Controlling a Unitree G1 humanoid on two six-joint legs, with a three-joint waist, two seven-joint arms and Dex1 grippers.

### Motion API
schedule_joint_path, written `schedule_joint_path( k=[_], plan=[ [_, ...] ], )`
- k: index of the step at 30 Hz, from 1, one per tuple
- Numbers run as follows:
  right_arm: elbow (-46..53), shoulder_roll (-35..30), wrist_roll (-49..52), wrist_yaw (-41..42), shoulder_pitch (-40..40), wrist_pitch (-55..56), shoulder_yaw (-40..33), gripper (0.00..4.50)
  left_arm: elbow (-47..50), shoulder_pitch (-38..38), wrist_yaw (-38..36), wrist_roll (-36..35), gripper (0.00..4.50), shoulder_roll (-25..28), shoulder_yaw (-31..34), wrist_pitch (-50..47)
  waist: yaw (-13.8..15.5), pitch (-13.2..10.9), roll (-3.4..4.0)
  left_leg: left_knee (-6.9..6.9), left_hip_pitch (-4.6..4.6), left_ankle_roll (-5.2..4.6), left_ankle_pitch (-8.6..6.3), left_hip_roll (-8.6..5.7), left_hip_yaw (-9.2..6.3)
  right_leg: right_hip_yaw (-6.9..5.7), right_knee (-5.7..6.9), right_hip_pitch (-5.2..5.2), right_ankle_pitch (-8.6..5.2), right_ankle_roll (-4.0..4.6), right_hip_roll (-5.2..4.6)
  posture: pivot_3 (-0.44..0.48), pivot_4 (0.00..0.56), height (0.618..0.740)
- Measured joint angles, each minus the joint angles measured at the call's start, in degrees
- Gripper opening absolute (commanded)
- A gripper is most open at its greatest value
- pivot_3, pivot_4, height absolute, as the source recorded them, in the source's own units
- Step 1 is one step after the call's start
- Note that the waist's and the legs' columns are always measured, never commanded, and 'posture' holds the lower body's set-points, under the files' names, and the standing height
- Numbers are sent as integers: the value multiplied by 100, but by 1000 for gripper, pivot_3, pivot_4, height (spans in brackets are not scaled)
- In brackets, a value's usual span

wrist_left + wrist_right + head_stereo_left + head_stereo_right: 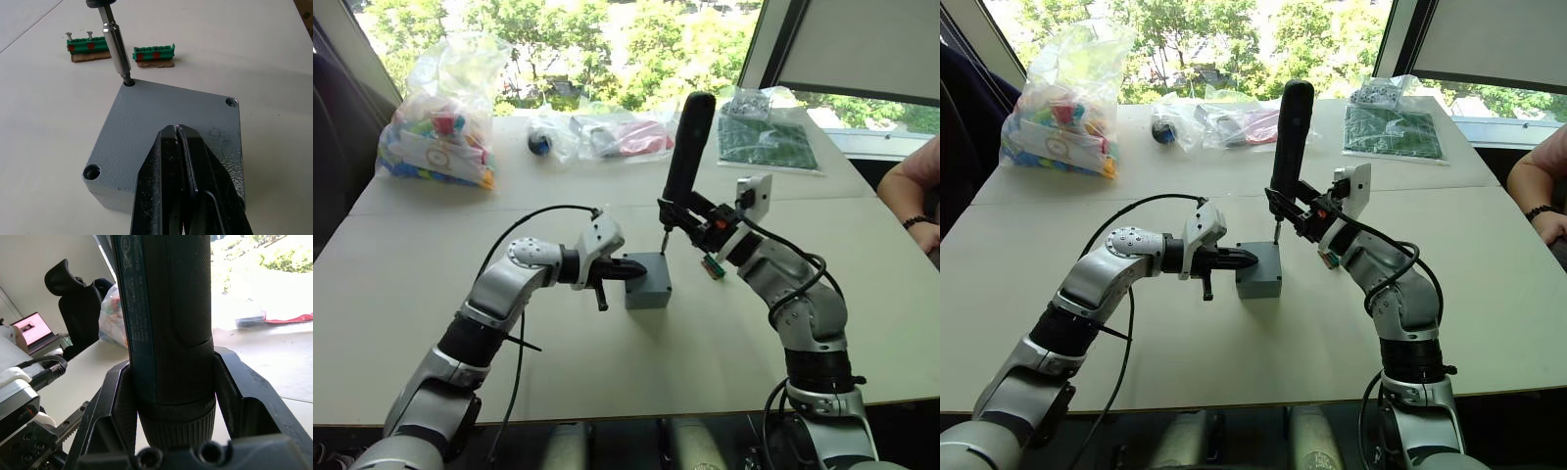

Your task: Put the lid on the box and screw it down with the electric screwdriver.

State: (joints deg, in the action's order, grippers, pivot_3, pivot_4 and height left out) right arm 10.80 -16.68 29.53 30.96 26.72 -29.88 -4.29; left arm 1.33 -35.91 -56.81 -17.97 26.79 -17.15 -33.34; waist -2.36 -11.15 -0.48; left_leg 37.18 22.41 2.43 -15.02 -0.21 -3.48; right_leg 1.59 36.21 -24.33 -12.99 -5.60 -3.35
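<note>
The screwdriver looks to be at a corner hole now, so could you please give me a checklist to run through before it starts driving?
1. Lid seated on the box, edges aligned: ok.
2. Left gripper shut, its fingertips pressing on the lid to steady it: ok.
3. Electric screwdriver clamped in the right gripper, roughly upright: ok.
4. Bit tip sitting in the corner hole: ok.
5. Screw present in that hole: cannot tell, the bit hides it.
6. Other corners fastened: not ok, the near hole looks empty; the hole on the other side, cannot tell.
</note>
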Motion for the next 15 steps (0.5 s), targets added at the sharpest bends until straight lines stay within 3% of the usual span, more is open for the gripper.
schedule_joint_path(
  k=[5, 15],
  plan=[
    [353, -209, -179, 140, -391, 304, 197, 1783, 91, 106, 16, 16, 0, 8, 2, 6, 1, 14, -10, 0, -11, 0, 0, 0, -1, 0, -2, 15, -1, 0, 0, 0, 150, 740],
    [338, -242, -483, 22, -447, 384, 453, 1783, 93, 166, 48, 165, 0, -11, -8, 11, 1, 39, -16, -16, -101, -7, -6, 2, -2, -3, -19, 105, -30, 15, 0, 0, 150, 740]
  ],
)
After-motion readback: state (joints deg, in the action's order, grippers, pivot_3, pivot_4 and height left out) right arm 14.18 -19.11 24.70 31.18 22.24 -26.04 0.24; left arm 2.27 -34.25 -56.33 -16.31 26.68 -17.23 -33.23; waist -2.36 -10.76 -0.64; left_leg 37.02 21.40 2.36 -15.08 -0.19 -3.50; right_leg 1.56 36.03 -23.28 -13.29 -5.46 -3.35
